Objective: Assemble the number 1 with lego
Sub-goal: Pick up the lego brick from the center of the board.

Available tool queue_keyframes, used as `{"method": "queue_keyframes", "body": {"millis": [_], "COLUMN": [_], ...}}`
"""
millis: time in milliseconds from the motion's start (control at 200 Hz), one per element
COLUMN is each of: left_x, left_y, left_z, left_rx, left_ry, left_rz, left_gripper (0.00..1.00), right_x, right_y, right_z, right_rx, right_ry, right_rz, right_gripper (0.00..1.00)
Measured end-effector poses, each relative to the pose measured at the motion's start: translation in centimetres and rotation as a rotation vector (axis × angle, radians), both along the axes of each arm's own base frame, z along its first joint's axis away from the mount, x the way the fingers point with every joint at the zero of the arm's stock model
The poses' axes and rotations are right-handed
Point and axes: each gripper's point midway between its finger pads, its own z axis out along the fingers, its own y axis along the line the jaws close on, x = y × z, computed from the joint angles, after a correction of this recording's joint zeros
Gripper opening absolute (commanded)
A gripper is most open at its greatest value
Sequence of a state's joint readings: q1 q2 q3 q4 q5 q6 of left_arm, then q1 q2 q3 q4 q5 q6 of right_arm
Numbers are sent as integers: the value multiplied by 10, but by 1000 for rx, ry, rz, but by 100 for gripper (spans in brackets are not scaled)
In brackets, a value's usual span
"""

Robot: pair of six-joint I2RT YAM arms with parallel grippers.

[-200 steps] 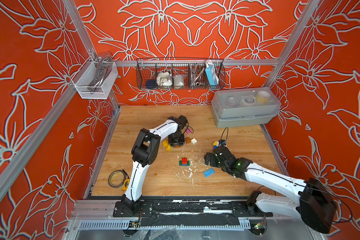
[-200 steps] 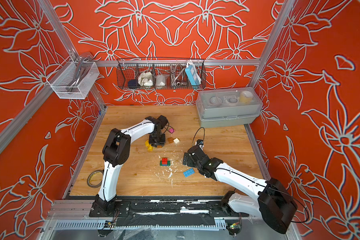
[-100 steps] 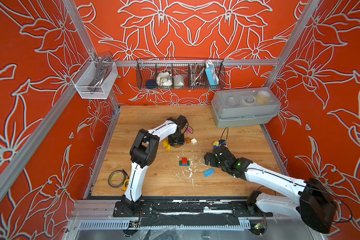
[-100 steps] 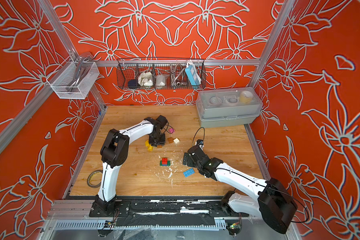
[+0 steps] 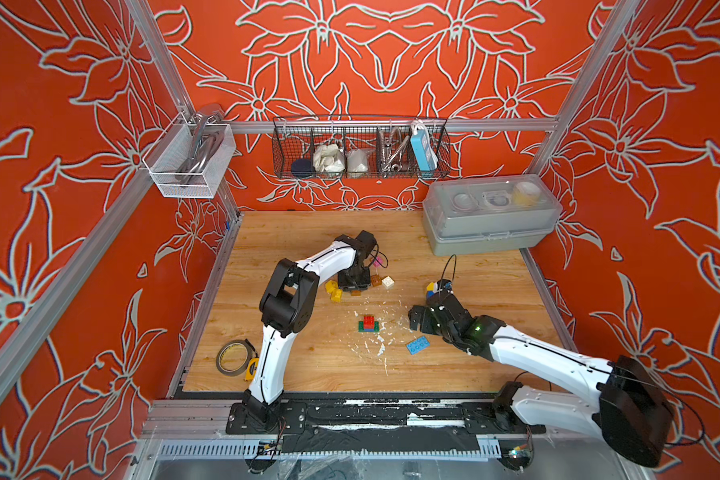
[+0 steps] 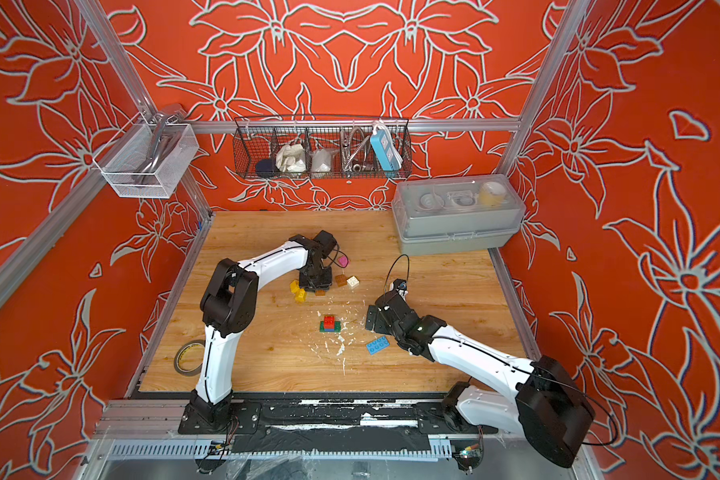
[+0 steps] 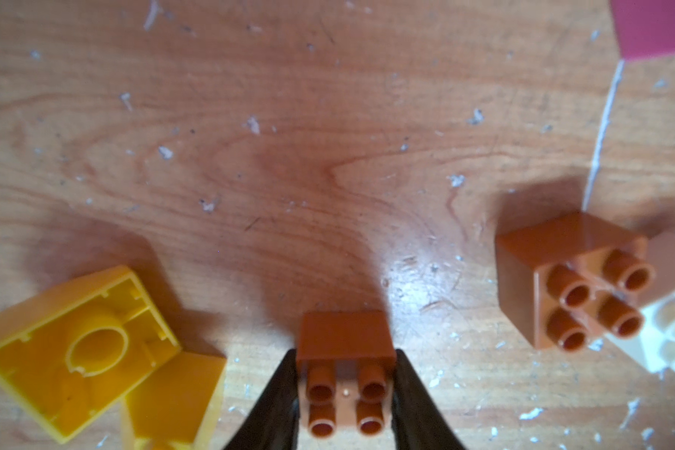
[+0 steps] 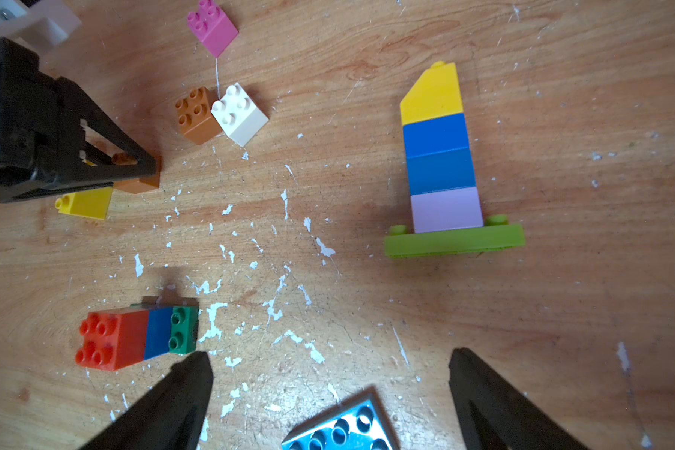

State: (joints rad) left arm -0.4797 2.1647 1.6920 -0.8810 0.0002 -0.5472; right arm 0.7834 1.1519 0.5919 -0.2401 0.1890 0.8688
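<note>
Left wrist: I see my left gripper (image 7: 345,389) pinching a brown brick (image 7: 343,335); my right gripper (image 8: 328,356) stands spread wide

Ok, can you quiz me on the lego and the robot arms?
1. True or false: the left arm's jaws are shut on a brown brick.
2. A stack sits on the lime plate. Which colour is its end farthest from the plate? A yellow, B red, C white.
3. Are the right arm's jaws open or shut?
Key: 1 true; 2 A; 3 open.
</note>
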Motion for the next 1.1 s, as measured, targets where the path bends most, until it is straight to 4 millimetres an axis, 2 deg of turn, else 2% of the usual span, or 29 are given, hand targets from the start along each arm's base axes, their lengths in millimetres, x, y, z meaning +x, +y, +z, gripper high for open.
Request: {"method": "queue_keyframes", "body": {"millis": [280, 515, 586, 691, 876, 981, 1101], "left_x": [0, -1, -10, -28, -75, -100, -118], "left_y": [1, 1, 4, 1, -28, -42, -47], "left_z": [1, 24, 34, 59, 110, 123, 121], "left_rx": [6, 11, 18, 31, -3, -31, -36], "left_ry": [2, 6, 21, 16, -29, -31, -11], "left_rz": [-1, -1, -1, -16, -71, -88, -80], "left_gripper": [27, 23, 23, 23, 23, 23, 23], "right_x": [0, 0, 0, 1, 2, 1, -2], "right_y": [-1, -3, -3, -3, -5, -6, -8], "right_z": [-1, 2, 3, 4, 11, 16, 17], "right_rx": [-3, -6, -4, -1, 18, 35, 44], "right_ry": [2, -7, -10, -14, -31, -46, -55], "right_rz": [-1, -9, -10, -13, -24, -26, -27], "right_gripper": [100, 100, 100, 100, 100, 100, 100]}}
